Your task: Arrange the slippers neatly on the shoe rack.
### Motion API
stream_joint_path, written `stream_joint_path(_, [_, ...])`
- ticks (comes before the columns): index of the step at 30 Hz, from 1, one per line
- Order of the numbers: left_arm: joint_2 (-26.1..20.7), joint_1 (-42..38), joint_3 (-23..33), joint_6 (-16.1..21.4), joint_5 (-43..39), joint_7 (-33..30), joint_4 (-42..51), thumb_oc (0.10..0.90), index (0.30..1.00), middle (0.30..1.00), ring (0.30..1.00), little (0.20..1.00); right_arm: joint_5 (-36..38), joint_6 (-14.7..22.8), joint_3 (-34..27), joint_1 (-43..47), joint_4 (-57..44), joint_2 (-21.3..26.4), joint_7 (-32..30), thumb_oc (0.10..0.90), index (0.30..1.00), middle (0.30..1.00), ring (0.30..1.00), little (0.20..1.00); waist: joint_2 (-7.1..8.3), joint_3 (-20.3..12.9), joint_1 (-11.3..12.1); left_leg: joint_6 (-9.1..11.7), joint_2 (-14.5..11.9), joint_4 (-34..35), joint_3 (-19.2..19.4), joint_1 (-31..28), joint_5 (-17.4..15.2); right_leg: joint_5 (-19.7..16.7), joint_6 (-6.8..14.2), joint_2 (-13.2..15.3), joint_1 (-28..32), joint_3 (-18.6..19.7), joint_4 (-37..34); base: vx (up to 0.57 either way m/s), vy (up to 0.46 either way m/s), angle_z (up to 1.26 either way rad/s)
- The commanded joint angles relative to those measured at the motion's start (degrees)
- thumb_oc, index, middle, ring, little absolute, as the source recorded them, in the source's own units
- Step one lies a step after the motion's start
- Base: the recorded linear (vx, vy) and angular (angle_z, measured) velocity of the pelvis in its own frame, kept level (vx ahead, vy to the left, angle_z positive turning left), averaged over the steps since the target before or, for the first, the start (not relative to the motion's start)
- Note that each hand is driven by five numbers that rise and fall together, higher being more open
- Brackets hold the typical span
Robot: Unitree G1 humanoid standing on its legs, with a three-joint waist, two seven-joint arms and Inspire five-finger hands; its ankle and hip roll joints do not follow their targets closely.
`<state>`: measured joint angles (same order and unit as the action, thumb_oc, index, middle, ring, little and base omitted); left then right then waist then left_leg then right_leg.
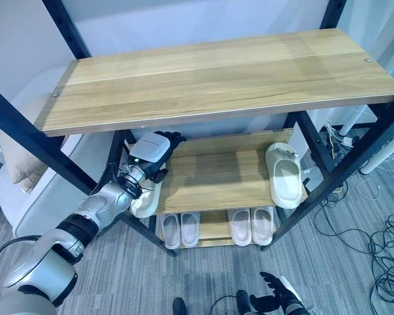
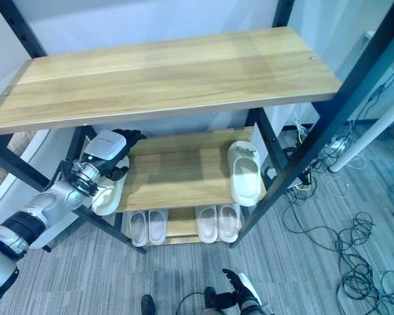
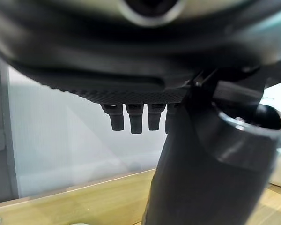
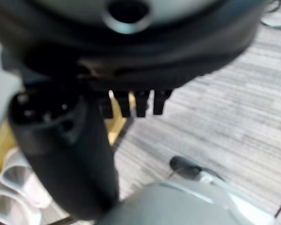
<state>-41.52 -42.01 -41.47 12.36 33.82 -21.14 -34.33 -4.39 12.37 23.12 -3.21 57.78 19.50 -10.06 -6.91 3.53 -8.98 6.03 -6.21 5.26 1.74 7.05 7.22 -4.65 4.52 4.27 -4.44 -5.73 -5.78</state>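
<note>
**Left hand at the middle shelf's left end, slipper under it**

From the head camera's left eye view, I have my left hand (image 1: 152, 152) reaching in under the top shelf (image 1: 217, 72) to the left end of the middle shelf (image 1: 210, 180). A cream slipper (image 1: 144, 202) lies just beneath it, partly over the shelf's left edge. Whether the fingers are curled on it I cannot tell. A second slipper (image 1: 284, 174) rests at the right end of the same shelf, well apart. Two pairs (image 1: 217, 226) stand tidy on the bottom shelf.

The right eye view shows my right hand (image 2: 240, 294) hanging low over the floor, fingers loosely relaxed, holding nothing.

In the left wrist view the fingers (image 3: 133, 119) look fairly straight, with shelf wood beyond them.

In my judgement the slipper needs to go fully onto the board, then across beside its mate, toes matching. I would move slowly to avoid tipping it off the edge.
</note>
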Motion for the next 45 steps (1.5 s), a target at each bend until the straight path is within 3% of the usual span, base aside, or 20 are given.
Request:
stream_joint_path(1, [-2.57,-8.25,5.72,0.46,1.22,-5.02,0.96,0.8,0.9,0.9,0.9,0.9,-2.31,0.99,0.98,-5.03,-0.27,2.53,0.6,0.8,0.9,0.9,0.9,0.9,-1.58,-1.5,0.54,-0.33,1.56,-0.26,2.5,-1.48,-5.07,8.24,2.99,0.22,-0.08,-1.66,0.78,0.01,0.001,0.05])
stream_joint_path(16, [-2.33,-11.92,-0.17,-0.7,6.29,-2.32,-0.69,0.8,0.9,0.9,0.9,0.9,-1.13,0.28,0.44,-4.11,1.59,2.05,0.39,0.8,0.9,0.9,0.9,0.9,-2.14,-1.51,0.63,-0.52,1.68,-0.26,2.51,-1.96,-5.45,8.52,3.13,0.26,0.47,-1.81,0.78,0.0,0.0,0.01])
stream_joint_path(31, [1.42,-17.08,-6.23,-2.65,6.52,0.52,-15.05,0.8,0.9,0.9,0.9,0.9,0.01,-0.39,1.36,-3.66,2.33,2.09,1.28,0.8,0.9,0.9,0.9,0.9,-2.92,-1.72,-0.03,-0.53,1.63,-0.26,2.95,-1.61,-5.45,8.22,3.28,0.32,-0.12,-1.43,0.78,0.0,0.0,0.0])
stream_joint_path(45, [4.56,-18.74,-7.66,-4.29,7.22,0.21,-20.63,0.8,0.9,0.9,0.9,0.9,0.18,-0.45,1.91,-2.79,3.11,2.38,1.03,0.8,0.9,0.9,0.9,0.9,-3.37,-1.96,-0.5,-0.47,1.47,-0.26,3.32,-0.89,-5.37,8.05,3.39,0.15,-0.9,-1.05,0.78,0.0,0.0,0.0])
